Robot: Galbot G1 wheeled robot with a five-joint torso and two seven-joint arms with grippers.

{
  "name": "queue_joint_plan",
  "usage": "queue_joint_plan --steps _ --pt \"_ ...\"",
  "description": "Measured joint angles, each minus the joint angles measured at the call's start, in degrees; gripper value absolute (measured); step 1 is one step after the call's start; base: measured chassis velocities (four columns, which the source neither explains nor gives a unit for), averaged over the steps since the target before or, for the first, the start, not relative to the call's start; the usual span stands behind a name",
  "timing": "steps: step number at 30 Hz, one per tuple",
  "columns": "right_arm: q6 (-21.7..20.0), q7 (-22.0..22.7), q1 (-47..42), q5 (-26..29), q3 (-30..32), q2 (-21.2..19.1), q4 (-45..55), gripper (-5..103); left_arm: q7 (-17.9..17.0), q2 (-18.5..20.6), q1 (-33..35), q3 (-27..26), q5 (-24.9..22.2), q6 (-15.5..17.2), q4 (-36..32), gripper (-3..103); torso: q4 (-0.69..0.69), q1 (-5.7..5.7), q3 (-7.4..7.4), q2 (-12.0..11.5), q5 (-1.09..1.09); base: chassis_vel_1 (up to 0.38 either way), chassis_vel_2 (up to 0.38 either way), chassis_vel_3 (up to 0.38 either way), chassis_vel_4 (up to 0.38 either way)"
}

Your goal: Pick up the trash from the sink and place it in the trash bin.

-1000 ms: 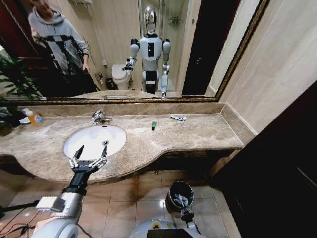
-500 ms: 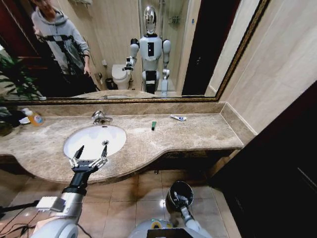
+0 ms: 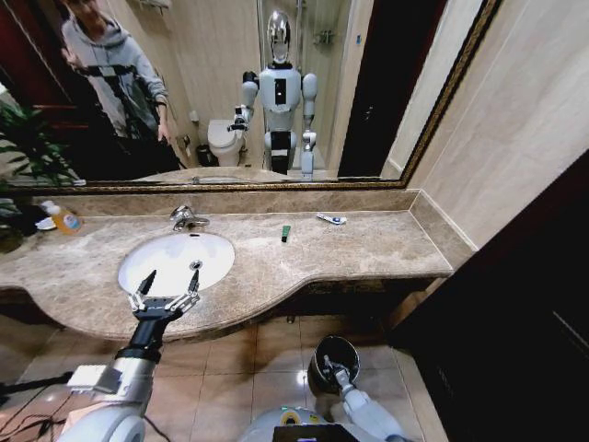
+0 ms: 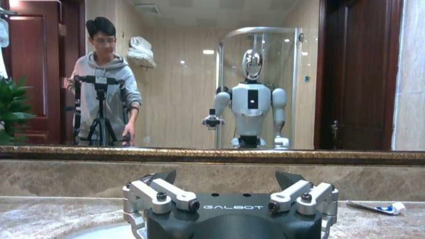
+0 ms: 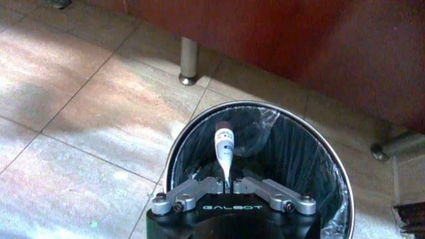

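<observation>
Trash tube: a small white tube (image 5: 224,149) is pinched by its tail between the right jaws (image 5: 226,183), nose pointing away, hanging over the bin's mouth so that a release should drop it inside.
Trash bin: the lined trash bin (image 5: 329,149) sits on the floor tiles directly beneath the right jaws, under the surface's edge.
Left jaws: the left jaws (image 3: 166,295) are spread wide, empty, held still and level high above the sink (image 3: 216,250).
Left over: a green piece (image 3: 286,233) and a blue-and-white packet (image 3: 331,219) lie on the surface (image 3: 368,244), well beyond the left jaws.
</observation>
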Motion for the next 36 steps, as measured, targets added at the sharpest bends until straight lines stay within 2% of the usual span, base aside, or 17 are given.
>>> queue_joint_plan --steps 8,10,12,13,16,19,22,25,26,28,31,32,36 --pt "-1.2 -0.1 0.7 1.2 0.0 -0.2 -0.1 2 0.0 0.0 0.0 0.0 0.0 0.0 0.0 100 0.0 0.0 0.0 0.0 0.0 0.0 0.0 0.0 0.0" --pt "-1.5 -0.4 0.6 1.6 0.0 -0.3 0.1 12 0.0 0.0 0.0 0.0 0.0 0.0 0.0 100 0.0 0.0 0.0 0.0 0.0 0.0 0.0 0.0 0.0" --pt "-1.5 -0.4 0.5 1.7 0.0 -0.3 0.2 12 0.0 0.0 0.0 0.0 0.0 0.0 0.0 100 0.0 0.0 0.0 0.0 0.0 0.0 0.0 0.0 0.0" --pt "-1.6 -0.4 0.5 1.8 0.0 -0.3 0.3 22 0.0 0.0 0.0 0.0 0.0 0.0 0.0 100 0.0 0.0 0.0 0.0 0.0 0.0 0.0 0.0 0.0" --pt "-1.6 -0.4 0.3 2.0 0.0 -0.3 0.4 28 0.0 0.0 0.0 0.0 0.0 0.0 0.0 100 0.0 0.0 0.0 0.0 0.0 0.0 0.0 0.0 0.0" --pt "-1.6 -0.2 0.1 2.0 0.0 -0.2 0.7 44 0.0 0.0 0.0 0.0 0.0 0.0 0.0 100 0.0 0.0 0.0 0.0 0.0 0.0 0.0 0.0 0.0" --pt "-1.6 -0.2 -0.1 2.0 0.0 -0.2 0.8 49 0.0 0.0 0.0 0.0 0.0 0.0 0.0 100 0.0 0.0 0.0 0.0 0.0 0.0 0.0 0.0 0.0" --pt "-1.5 -0.1 -0.4 2.0 0.0 -0.3 1.1 66 0.0 0.0 0.0 0.0 0.0 0.0 0.0 100 0.0 -0.01 0.0 0.0 0.0 0.0 0.0 0.0 0.0" --pt "-1.5 -0.1 -0.4 2.0 0.0 -0.3 1.1 66 0.0 0.0 0.0 0.0 0.0 0.0 0.0 100 0.0 -0.01 0.0 0.0 0.0 0.0 0.0 0.0 0.0" --pt "-1.4 0.1 -0.8 1.9 0.0 -0.2 1.3 77 0.0 0.0 0.0 0.0 0.0 0.0 0.0 100 0.0 0.0 0.0 0.0 0.0 0.0 0.0 0.0 0.0" --pt "-1.4 0.2 -1.2 1.9 0.0 -0.2 1.7 82 0.0 0.0 0.0 0.0 0.0 0.0 0.0 100 0.0 -0.01 0.0 0.0 0.0 0.0 0.0 0.0 0.0" --pt "-1.4 0.3 -1.6 1.8 0.0 -0.3 2.1 93 0.0 0.0 0.0 0.0 0.0 0.0 0.0 100 0.0 -0.01 0.0 0.0 0.0 0.0 0.0 0.0 0.0" --pt "-1.4 0.4 -2.0 1.8 0.0 -0.6 2.5 99 0.0 0.0 0.0 0.0 0.0 0.0 0.0 100 0.0 -0.01 0.0 0.0 0.0 0.0 0.0 0.0 0.0"
